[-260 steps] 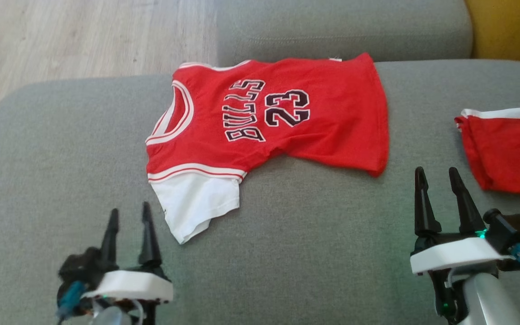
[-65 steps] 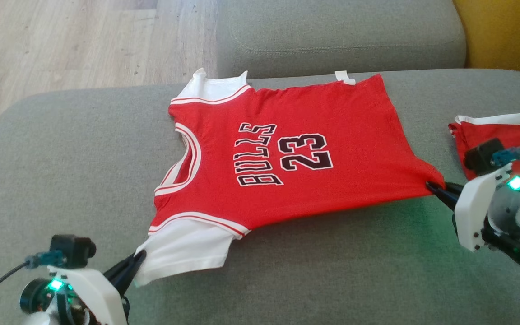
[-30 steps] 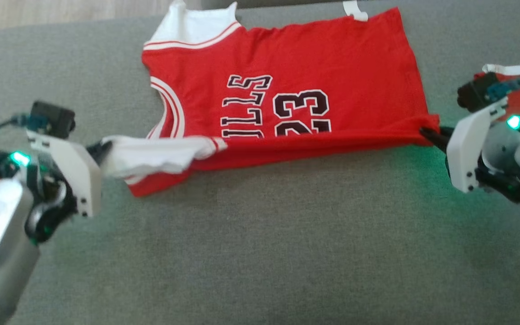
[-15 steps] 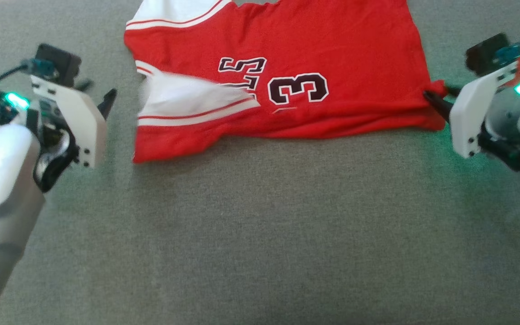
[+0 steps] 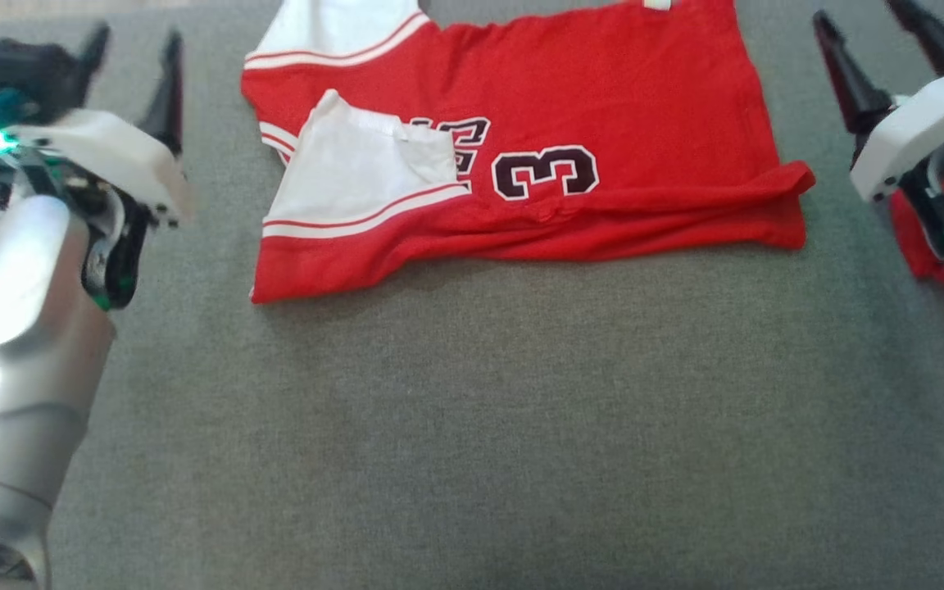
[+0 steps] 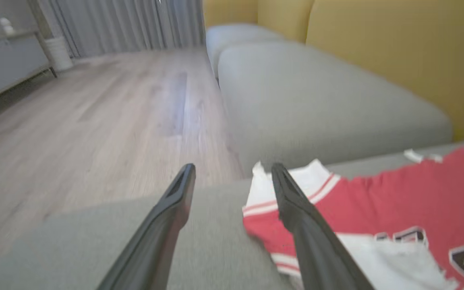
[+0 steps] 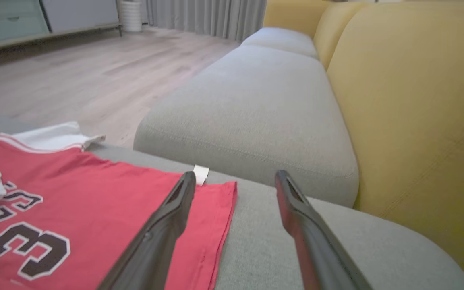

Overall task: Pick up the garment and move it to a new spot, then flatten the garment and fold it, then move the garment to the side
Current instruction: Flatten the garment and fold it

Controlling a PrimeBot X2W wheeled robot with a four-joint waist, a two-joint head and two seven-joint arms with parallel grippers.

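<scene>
The red jersey (image 5: 603, 98) lies on the grey sofa seat (image 5: 472, 410), its near long edge turned back over itself, so that a white sleeve (image 5: 357, 172) rests on the chest print and only a "3" and scraps of lettering show. The fold's right end sits in a soft roll at the hem corner. A small white label (image 7: 201, 174) sticks out from the far hem. Just right of the jersey lies a second red garment (image 5: 914, 246), partly hidden behind the right tool (image 5: 859, 16); beyond the seat are another grey cushion (image 7: 256, 100), yellow backrests (image 7: 417, 100) and a wooden floor (image 6: 95, 100). Nothing lies on the jersey. The left tool (image 5: 134, 37) stands left of the neckline, the right one beside the hem, both with fingers spread wide, empty and clear of the cloth. Earlier both pinched the near edge, sleeve and hem corner, holding it taut above the seat; before that the jersey lay unfolded with its whole print showing.
</scene>
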